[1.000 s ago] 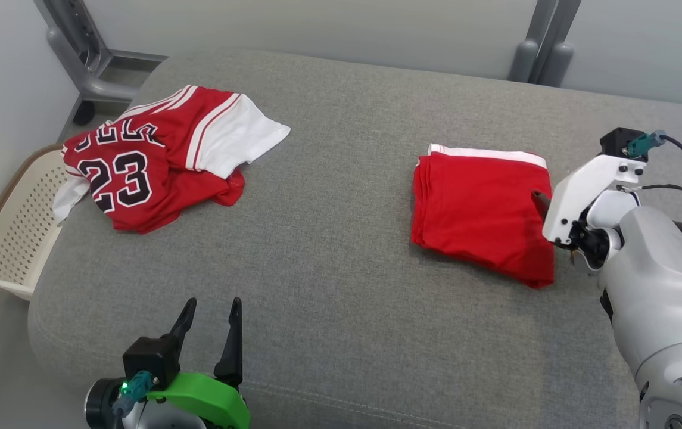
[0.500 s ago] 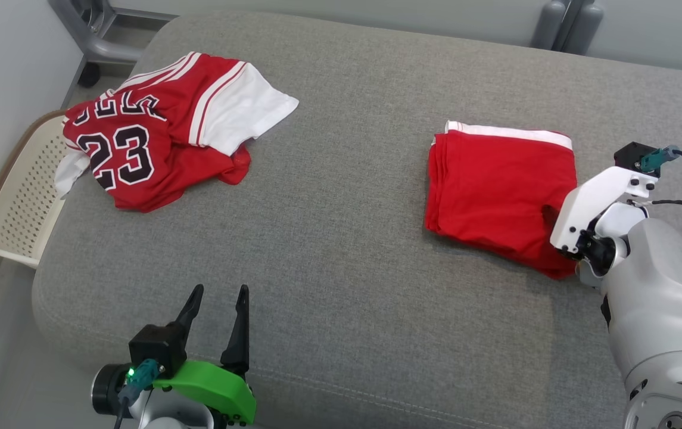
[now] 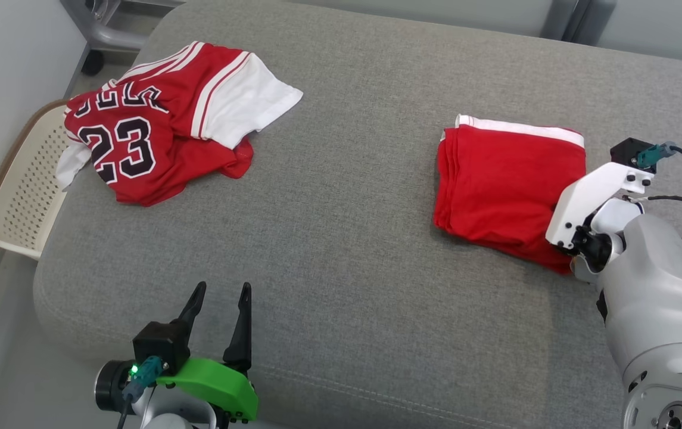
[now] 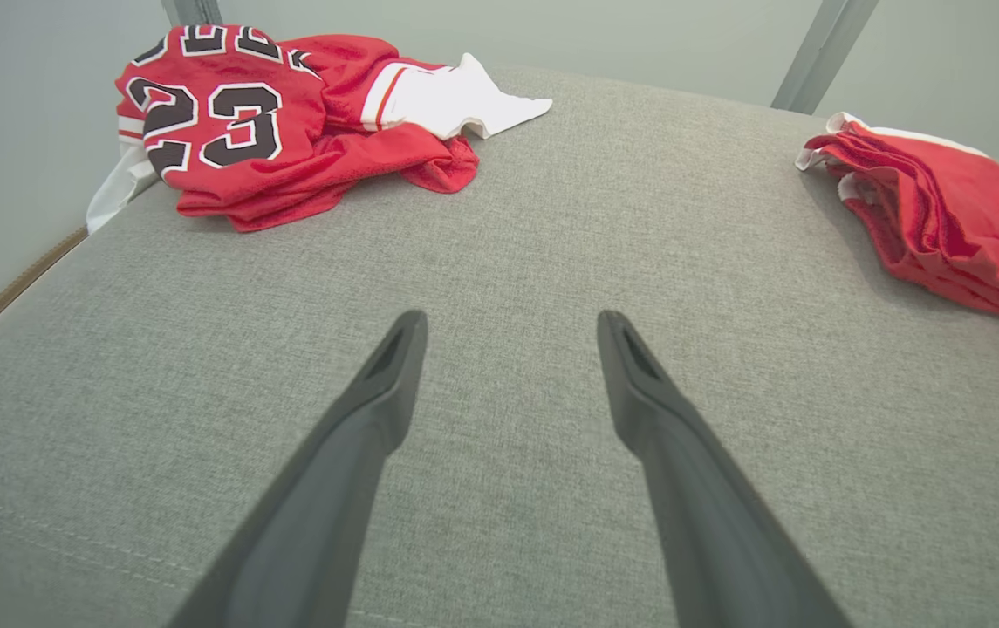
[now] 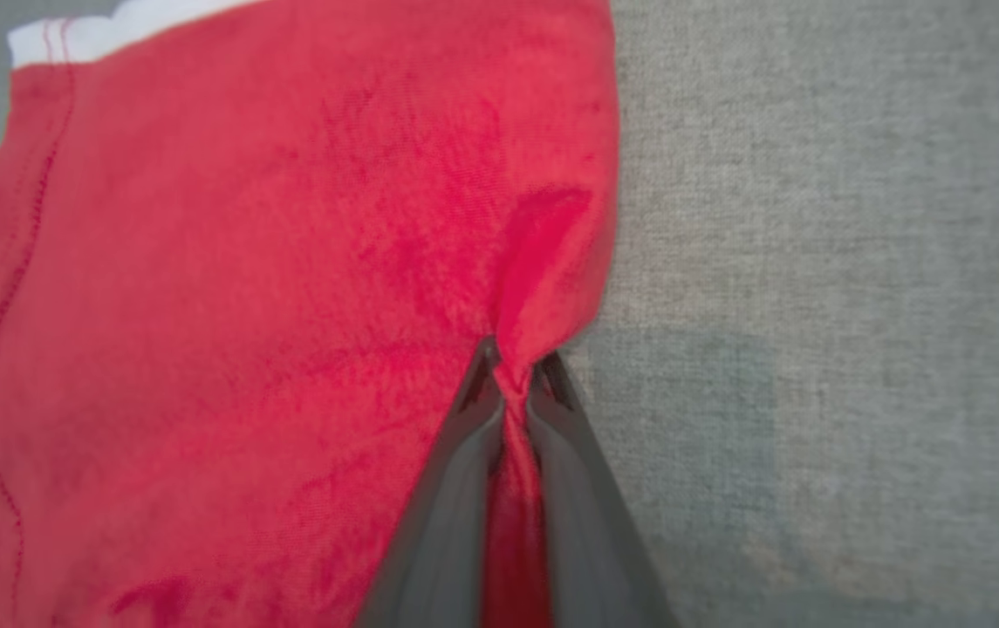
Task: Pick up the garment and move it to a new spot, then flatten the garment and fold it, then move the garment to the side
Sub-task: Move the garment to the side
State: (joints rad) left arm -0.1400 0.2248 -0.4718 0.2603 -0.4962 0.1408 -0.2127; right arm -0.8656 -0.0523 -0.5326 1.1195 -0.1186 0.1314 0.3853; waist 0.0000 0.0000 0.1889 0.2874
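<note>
R tool (image 5: 512, 366) is pinching a small tuck of the folded red garment (image 3: 507, 185) at the edge nearest it, w/ most of the stack lying ahead and to the tool's left on the grey cushion (image 3: 346, 250). It's gripping only a thin bit of cloth, prob. just the top layers, so any drag is risking peeling the fold open, or the tuck slipping out. L tool (image 4: 508, 349) is hanging open over bare cushion, w/ the crumpled no. 23 jersey (image 4: 229, 122) well ahead to its left, so nothing is steadying the stack.
</note>
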